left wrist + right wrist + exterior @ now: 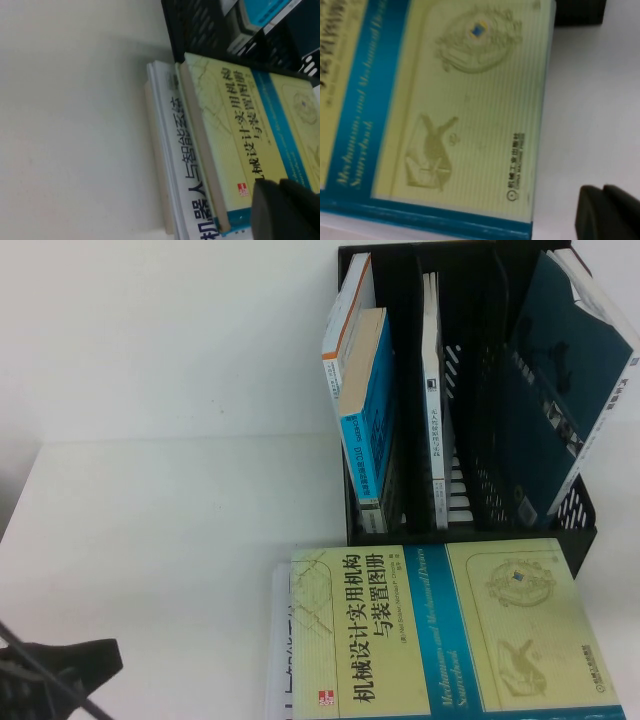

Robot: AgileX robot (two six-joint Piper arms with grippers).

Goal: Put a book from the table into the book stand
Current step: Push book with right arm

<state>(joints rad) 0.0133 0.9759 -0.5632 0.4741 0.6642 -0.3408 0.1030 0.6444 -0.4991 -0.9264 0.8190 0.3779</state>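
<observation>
The pale yellow-green book [430,630] with a teal band lies flat on the white table [150,540], right in front of the black mesh book stand [572,512]. It rests on a white book [279,640]. My left gripper [55,675] is raised at the near left, apart from the book. In the left wrist view its shut, empty fingers [285,210] hover over the book [235,130] near the red logo, with the stand [200,25] beyond. My right gripper [610,212] is shut and empty over bare table beside the book's corner [470,100]. It is out of the high view.
The stand holds a blue-cover book with tan page edges [368,410], a thin white book [432,390] and a dark teal book [560,370] leaning in the right slot. The white book [187,185] sticks out under the yellow-green one. The stand's corner [577,12] shows beyond the book in the right wrist view.
</observation>
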